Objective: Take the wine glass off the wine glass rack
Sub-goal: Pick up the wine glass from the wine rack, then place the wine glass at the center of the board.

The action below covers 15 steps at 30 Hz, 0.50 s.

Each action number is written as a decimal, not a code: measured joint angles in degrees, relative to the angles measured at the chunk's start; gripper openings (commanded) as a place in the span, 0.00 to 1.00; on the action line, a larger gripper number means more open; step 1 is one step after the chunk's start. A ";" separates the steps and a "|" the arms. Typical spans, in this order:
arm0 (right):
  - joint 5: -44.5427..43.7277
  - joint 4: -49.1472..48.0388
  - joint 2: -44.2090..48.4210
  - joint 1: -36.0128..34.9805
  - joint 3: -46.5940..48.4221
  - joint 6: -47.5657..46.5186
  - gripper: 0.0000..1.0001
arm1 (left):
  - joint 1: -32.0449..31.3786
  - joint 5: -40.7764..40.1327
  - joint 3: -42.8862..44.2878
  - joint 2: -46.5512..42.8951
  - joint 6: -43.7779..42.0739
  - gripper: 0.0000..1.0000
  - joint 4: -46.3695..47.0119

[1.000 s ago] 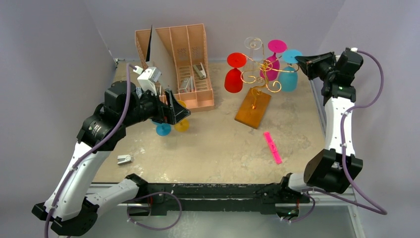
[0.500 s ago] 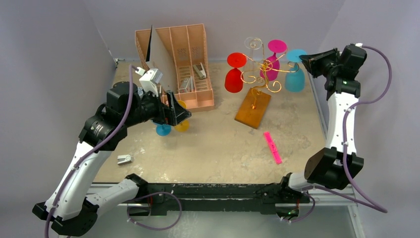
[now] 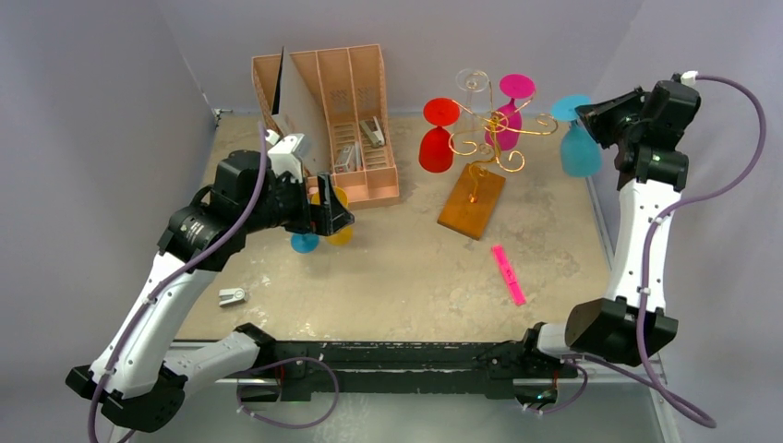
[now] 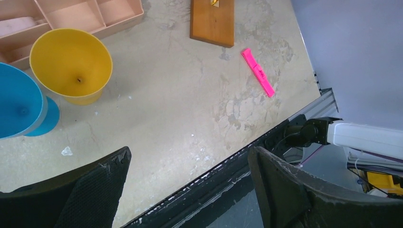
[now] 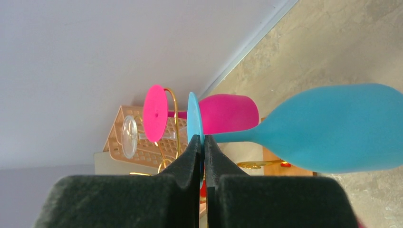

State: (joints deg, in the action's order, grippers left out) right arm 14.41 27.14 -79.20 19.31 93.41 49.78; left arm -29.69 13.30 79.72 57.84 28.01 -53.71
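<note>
— How did the right gripper stand?
— Its jaws were almost closed, pinching the thin foot of the blue wine glass. The glass hung foot uppermost just beside the right-hand wire arm of the wine glass rack. I couldn't tell whether they touched.
— And the left gripper?
— Jaws spread wide, holding nothing, above the worktop near a yellow cup.

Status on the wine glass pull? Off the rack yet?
Done: the blue wine glass looks clear of the wine glass rack, out to its right. In hand: the right hand pinches its foot, holding it in the air. To do: probably just set it down. The red glass, pink glass and clear glass hang on the rack. The left hand is open and empty.
</note>
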 measured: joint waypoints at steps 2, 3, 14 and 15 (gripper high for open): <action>0.11 -0.04 1.16 0.00 -0.66 -0.35 0.00 | 0.00 -0.09 0.00 -0.15 -0.09 0.92 -0.35; 0.13 0.02 1.62 0.00 -0.90 -0.55 0.00 | 0.00 -0.09 0.00 -0.35 -0.11 0.92 -0.48; -2.08 6.45 5.92 0.00 -1.90 -7.65 0.00 | 0.00 -0.48 -1.46 -3.65 -0.13 0.93 -0.92; -2.32 7.21 6.71 0.04 -1.90 -8.17 0.00 | 0.00 -0.42 -1.46 -3.67 -0.13 0.93 -0.94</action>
State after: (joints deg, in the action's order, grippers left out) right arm 12.10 34.35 -72.49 19.35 91.50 41.60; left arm -29.69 12.88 78.26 54.17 27.88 -54.65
